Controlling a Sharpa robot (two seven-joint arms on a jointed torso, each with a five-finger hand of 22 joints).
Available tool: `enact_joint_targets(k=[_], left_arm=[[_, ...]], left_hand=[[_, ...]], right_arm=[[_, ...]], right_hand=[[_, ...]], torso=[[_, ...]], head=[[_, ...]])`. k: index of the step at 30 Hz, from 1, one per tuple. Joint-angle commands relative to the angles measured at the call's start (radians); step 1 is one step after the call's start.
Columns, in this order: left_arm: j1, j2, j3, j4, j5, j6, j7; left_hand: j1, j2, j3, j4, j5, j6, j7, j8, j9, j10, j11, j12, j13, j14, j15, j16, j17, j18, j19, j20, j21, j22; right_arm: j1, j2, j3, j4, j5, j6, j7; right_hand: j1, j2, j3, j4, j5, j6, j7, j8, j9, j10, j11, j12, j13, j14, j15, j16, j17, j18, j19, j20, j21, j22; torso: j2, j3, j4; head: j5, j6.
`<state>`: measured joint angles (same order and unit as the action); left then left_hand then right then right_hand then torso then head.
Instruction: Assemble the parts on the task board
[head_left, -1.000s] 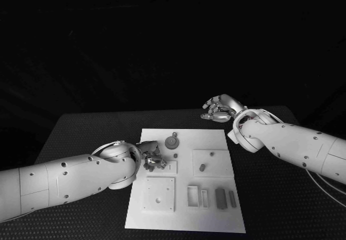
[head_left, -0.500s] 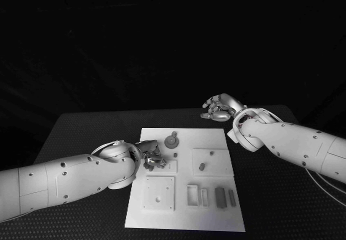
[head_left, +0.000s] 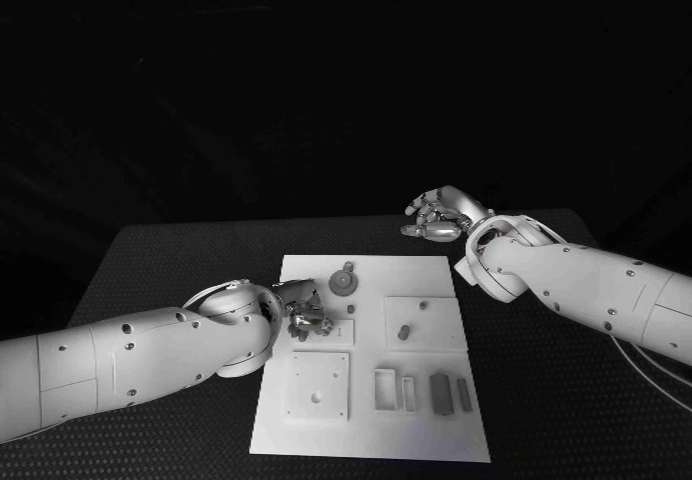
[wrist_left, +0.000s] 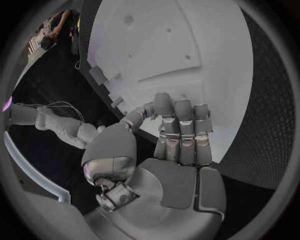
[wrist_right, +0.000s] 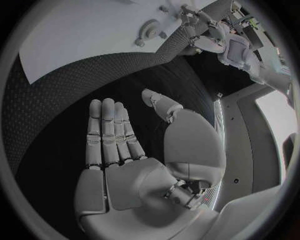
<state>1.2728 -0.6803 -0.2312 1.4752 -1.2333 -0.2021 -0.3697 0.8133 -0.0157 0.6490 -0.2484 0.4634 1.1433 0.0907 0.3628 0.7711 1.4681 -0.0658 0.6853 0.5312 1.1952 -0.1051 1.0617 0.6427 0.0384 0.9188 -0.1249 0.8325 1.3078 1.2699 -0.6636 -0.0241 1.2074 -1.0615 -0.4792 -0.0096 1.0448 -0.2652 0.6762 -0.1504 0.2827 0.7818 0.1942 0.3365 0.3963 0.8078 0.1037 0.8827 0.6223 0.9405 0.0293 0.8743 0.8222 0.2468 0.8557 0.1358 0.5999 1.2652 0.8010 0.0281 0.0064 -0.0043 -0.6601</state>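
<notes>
Probably light, stiff and a bit slick, so best pinched by the flat sides: small parts on task board, left robot hand curled over them, grip unclear; right robot hand open.

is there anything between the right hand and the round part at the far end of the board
Nothing visible. The right hand hangs open past the board's far right corner, and only bare table and bare board lie between it and the round part.
</notes>
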Motion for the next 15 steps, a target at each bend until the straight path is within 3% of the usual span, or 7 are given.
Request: enact_joint_targets(k=[1, 15], left_arm=[[-0.013, 0.005, -0.009, 0.001, 0.011, 0.047, -0.003], [-0.013, 0.004, -0.009, 0.000, -0.012, 0.060, -0.015]], left_hand=[[0.011, 0.004, 0.001, 0.003, -0.006, 0.099, -0.092, -0.001, -0.001, -0.037, -0.039, 0.004, 0.001, -0.004, -0.006, 0.006, -0.001, -0.012, 0.005, -0.080, -0.005, 0.005], [0.017, 0.008, 0.004, 0.000, -0.013, 0.099, -0.092, -0.003, -0.001, -0.038, -0.039, 0.004, 0.000, -0.005, -0.005, 0.007, -0.002, -0.012, 0.005, -0.080, -0.006, 0.006]], right_arm=[[0.000, 0.000, 0.000, 0.001, -0.002, 0.012, 0.004], [0.000, -0.001, 0.000, 0.005, -0.002, 0.012, 0.004]], right_hand=[[-0.002, 0.009, -0.006, 0.000, 0.006, -0.001, 0.007, 0.004, -0.001, -0.009, -0.001, 0.006, -0.002, -0.004, 0.001, 0.001, -0.001, 0.010, -0.001, 0.008, -0.006, 0.001], [-0.002, 0.009, -0.006, 0.001, 0.006, -0.001, 0.007, 0.004, -0.001, -0.009, -0.001, 0.006, -0.003, -0.004, 0.001, 0.002, -0.002, 0.010, -0.001, 0.008, -0.007, 0.002]], torso=[[0.000, -0.0004, 0.0010], [0.000, -0.0007, 0.0008]], head=[[0.000, 0.001], [0.001, 0.002]])
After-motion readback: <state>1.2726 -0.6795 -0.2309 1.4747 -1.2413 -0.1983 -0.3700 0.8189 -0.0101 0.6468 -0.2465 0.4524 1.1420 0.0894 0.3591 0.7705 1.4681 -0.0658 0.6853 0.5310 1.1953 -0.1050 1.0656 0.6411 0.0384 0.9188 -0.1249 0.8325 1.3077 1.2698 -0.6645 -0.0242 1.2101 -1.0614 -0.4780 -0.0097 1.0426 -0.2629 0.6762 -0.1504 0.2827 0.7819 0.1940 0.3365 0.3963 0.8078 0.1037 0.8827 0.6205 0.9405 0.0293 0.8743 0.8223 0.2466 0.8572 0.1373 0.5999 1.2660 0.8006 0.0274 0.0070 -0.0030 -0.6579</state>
